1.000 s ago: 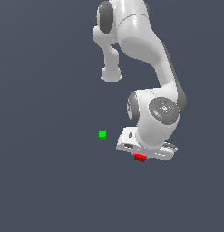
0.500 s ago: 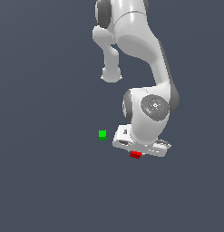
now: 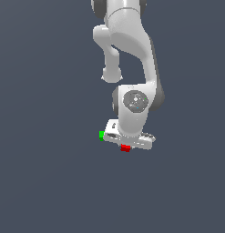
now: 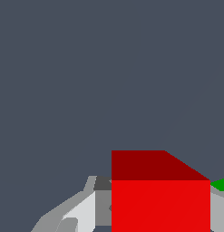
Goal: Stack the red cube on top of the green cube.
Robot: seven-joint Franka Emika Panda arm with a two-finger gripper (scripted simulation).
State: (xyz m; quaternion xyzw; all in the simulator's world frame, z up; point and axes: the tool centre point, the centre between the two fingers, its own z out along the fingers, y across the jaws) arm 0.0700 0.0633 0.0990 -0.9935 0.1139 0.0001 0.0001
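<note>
The end effector [image 3: 127, 144] is pinching the red cube [image 3: 125, 148], which shows just below the white hand in the exterior view. In the wrist view the red cube [image 4: 160, 204] fills the space between the grey fingers [image 4: 81, 210], so the grip appears firm and centred; this hold keeps the cube square for release.

The green cube [image 3: 102, 135] rests on the desk [image 3: 45, 182], just beside the hand, toward the exterior view's left. Only part of it is visible, because the hand body covers the rest. In the wrist view a green sliver [image 4: 221, 184] shows at the edge of the red cube.

Judgement: the carry phase is nearly complete, but the red cube does not yet appear centred over the green one. Height above the green cube cannot be determined. Releasing off-centre risks toppling the stack.
</note>
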